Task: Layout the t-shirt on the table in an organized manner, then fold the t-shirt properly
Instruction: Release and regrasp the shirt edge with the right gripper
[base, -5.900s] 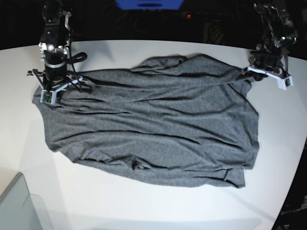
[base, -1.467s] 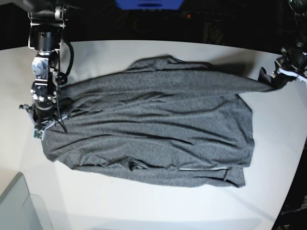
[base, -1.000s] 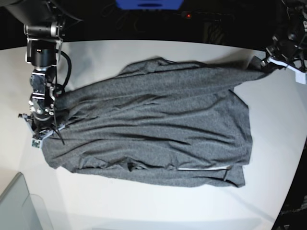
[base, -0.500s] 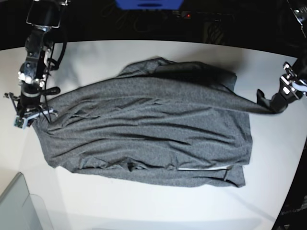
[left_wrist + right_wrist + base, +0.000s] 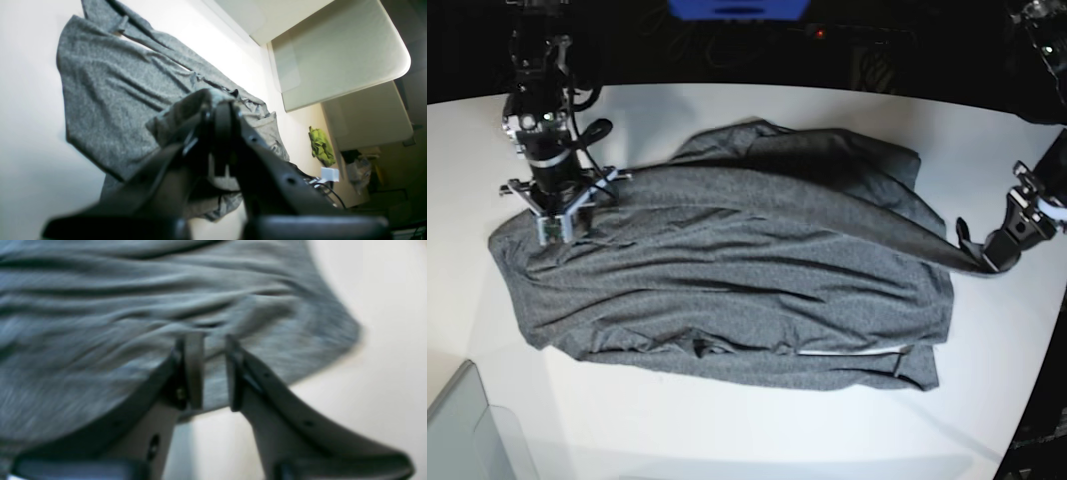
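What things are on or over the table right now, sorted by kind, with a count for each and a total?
Cloth: 1, the t-shirt
Tools: 2, the left tool pinching a stretched corner of the shirt, and the right tool over the shirt's other end, jaws apart
Bins: 1, the translucent grey bin at the corner of the table
Total: 4

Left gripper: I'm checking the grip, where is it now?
In the base view, the left gripper is at the right table edge, clamping the t-shirt corner.
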You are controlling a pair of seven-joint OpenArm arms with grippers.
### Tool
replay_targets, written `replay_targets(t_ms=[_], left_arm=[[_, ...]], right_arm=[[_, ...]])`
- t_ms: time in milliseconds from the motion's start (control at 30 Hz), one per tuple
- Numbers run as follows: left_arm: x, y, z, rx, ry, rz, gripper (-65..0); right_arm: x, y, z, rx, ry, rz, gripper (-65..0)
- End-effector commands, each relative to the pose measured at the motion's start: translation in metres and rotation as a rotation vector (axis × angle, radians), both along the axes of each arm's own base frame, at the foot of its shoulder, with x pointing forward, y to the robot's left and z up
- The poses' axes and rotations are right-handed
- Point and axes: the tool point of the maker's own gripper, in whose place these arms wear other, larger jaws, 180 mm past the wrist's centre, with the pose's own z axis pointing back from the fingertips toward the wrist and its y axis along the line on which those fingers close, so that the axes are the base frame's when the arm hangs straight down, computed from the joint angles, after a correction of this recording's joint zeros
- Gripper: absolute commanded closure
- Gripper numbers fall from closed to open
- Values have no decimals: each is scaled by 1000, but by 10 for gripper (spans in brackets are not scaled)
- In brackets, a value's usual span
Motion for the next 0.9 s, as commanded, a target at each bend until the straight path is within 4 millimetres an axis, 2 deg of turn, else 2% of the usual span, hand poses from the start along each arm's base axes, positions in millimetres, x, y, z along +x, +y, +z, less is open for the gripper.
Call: replay_targets(t_ms=[0,100,167,367,467,567,700,867], left_arm=[[-3,-3,11,-48,-18,-14,-1],[-9,-2,3,-46,12,-11,-1],[-13,-2,-3,-46,34,-11,-1],[-19,-2,-10,-45,60,-10,-1],[-19,-2,-11,-46,63,-8,-1],[-20,-2,-11,-50,65,-6,-1],[-20,0,-14,-53,73,1,-1],[-20,5,-20,-17,89,19,-1]], right_arm=[[9,7,14,-5,-36,54,-189],[16,12,15,-11,-16,98,-227],[20,13,18,-12,-25,99,-229],[15,14,13,-10,-11,106,-244],[6,6,7,-41,18,118,-285],[2,9,-3,-78,53,179,-310],[-6,7,-22,-108,114,224,-310],[-6,8,-26,-103,120,224,-310]])
